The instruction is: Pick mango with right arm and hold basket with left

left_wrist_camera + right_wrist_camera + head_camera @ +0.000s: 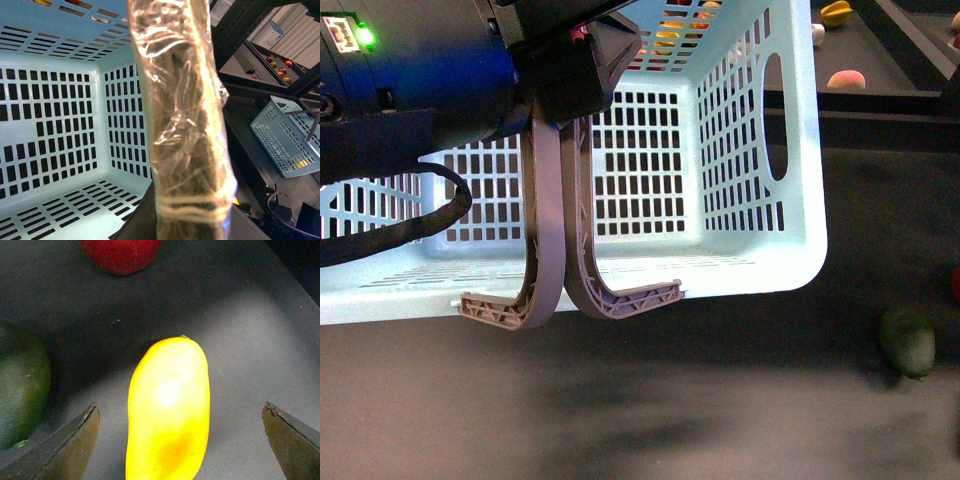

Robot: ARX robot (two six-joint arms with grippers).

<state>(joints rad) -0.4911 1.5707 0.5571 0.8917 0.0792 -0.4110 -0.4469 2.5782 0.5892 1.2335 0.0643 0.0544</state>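
The right gripper (pixel 180 406) is open wide, its two fingers (pixel 65 447) set either side of the mango (pixel 169 410) and touching nothing. The mango lies on the dark table (pixel 250 340), directly between the fingers. Its long axis runs along the gripper's line of reach, square to the line from one finger to the other, so the jaws would close across its narrow width. It is not quite centred. It lies nearer the finger on the side of the green fruit (pixel 20 390), which lies just beside the mango. A red fruit (pixel 120 252) lies beyond the mango's far tip, well apart from it. The next step looks like a small sideways correction, a drop, then the squeeze, and the main risk is that nearer finger nudging the green fruit.

In the front view neither the mango nor the right arm shows. The left gripper (pixel 575 80) is at the upper left of the frame. Its two fingers hang down from it, and the basket (pixel 810 240) fills the upper middle. It appears clamped on the basket by its near rim, and the fingertips are in view. In the left wrist view a film-wrapped bar (pixel 185 125) blocks the middle.
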